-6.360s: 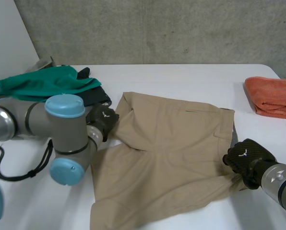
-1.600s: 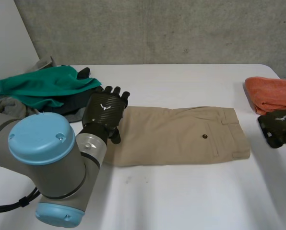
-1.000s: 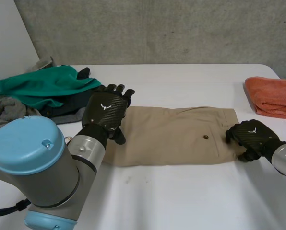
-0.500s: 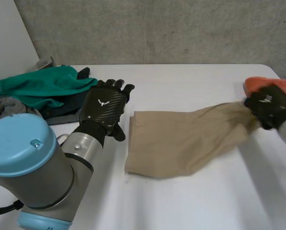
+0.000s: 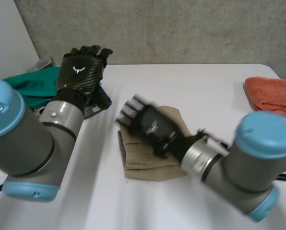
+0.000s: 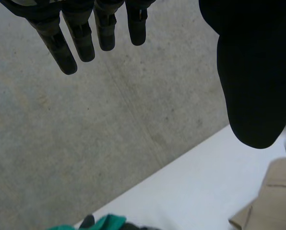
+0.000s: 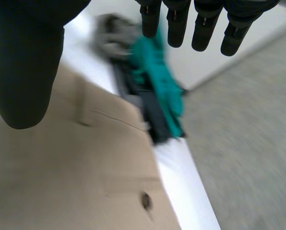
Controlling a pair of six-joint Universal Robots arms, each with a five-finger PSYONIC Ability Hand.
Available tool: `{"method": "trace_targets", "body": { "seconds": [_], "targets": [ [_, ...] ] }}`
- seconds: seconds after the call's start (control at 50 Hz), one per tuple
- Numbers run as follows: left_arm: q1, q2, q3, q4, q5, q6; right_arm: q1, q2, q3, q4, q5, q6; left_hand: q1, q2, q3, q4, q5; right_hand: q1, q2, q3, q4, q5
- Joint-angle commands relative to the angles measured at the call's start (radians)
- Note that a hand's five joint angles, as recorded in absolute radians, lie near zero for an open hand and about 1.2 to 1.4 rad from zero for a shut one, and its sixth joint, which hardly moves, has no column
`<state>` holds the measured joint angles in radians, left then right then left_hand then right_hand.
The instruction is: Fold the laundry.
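The khaki shorts (image 5: 144,166) lie folded into a small stack in the middle of the white table (image 5: 205,81). My right hand (image 5: 150,123) hovers flat over the stack, open, with fingers straight and nothing held. In the right wrist view the shorts (image 7: 85,172) spread beneath its palm, and its fingers (image 7: 200,24) reach toward the laundry pile. My left hand (image 5: 81,67) is raised above the table's back left, open with fingers pointing level toward the back wall, clear of the shorts. Its fingers (image 6: 76,43) and thumb stand against the grey wall, and a corner of the shorts (image 6: 272,201) lies below its thumb.
A pile of unfolded laundry with a green garment (image 5: 30,86) on top sits at the back left, also seen as green cloth (image 7: 160,91) beyond the shorts. A folded orange towel (image 5: 272,96) lies at the right edge. A concrete wall stands behind the table.
My right hand swung the shorts' waistband end from the right over to the left, folding them smaller, and let go. My left hand rose up and back, away from the shorts.
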<state>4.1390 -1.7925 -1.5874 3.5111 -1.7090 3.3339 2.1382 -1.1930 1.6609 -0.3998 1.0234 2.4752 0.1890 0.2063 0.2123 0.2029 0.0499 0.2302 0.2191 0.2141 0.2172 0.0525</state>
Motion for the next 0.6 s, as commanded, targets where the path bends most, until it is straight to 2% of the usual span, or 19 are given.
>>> {"method": "trace_targets", "body": {
  "seconds": [0.02, 0.04, 0.1, 0.18, 0.28, 0.36, 0.44, 0.54, 0.6],
  "targets": [
    [-0.084, -0.162, 0.176, -0.023, 0.022, -0.005, -0.173, -0.148, -0.024, 0.016, 0.018, 0.597, -0.005, -0.022, -0.028, -0.019, -0.04, -0.056, -0.045, -0.04, -0.043, -0.052],
    [-0.103, -0.183, 0.194, -0.03, 0.026, -0.007, -0.199, -0.142, -0.045, 0.042, 0.023, 0.669, 0.001, -0.016, -0.022, -0.013, -0.035, -0.056, -0.045, -0.04, -0.043, -0.052],
    [-0.143, -0.273, 0.259, -0.09, 0.035, -0.01, -0.224, -0.11, -0.088, 0.12, 0.032, 0.682, 0.01, -0.007, -0.013, -0.004, -0.026, -0.056, -0.045, -0.04, -0.043, -0.052],
    [-0.155, -0.39, 0.325, -0.17, 0.029, -0.013, -0.238, 0.073, -0.24, 0.348, 0.044, 0.57, 0.019, 0.001, -0.005, 0.005, -0.017, -0.056, -0.045, -0.04, -0.043, -0.052],
    [-0.171, -0.514, 0.375, -0.26, -0.007, -0.011, -0.227, 0.228, -0.366, 0.519, 0.109, 0.412, 0.033, 0.016, 0.01, 0.019, -0.002, -0.056, -0.045, -0.04, -0.043, -0.052],
    [-0.171, -0.557, 0.386, -0.319, -0.086, -0.005, -0.225, 0.314, -0.412, 0.541, 0.162, 0.323, 0.039, 0.022, 0.016, 0.025, 0.004, -0.056, -0.045, -0.04, -0.043, -0.052],
    [-0.172, -0.561, 0.379, -0.354, -0.095, -0.004, -0.222, 0.363, -0.426, 0.541, 0.184, 0.272, 0.042, 0.025, 0.019, 0.028, 0.007, -0.056, -0.045, -0.04, -0.043, -0.052],
    [-0.181, -0.547, 0.379, -0.414, -0.09, -0.011, -0.222, 0.354, -0.425, 0.542, 0.199, 0.225, 0.036, 0.019, 0.013, 0.022, 0.001, -0.056, -0.045, -0.04, -0.043, -0.052],
    [-0.194, -0.487, 0.382, -0.434, -0.084, -0.008, -0.224, 0.294, -0.406, 0.536, 0.215, 0.214, 0.03, 0.013, 0.007, 0.016, -0.005, -0.056, -0.045, -0.04, -0.043, -0.052]
  ]
}}
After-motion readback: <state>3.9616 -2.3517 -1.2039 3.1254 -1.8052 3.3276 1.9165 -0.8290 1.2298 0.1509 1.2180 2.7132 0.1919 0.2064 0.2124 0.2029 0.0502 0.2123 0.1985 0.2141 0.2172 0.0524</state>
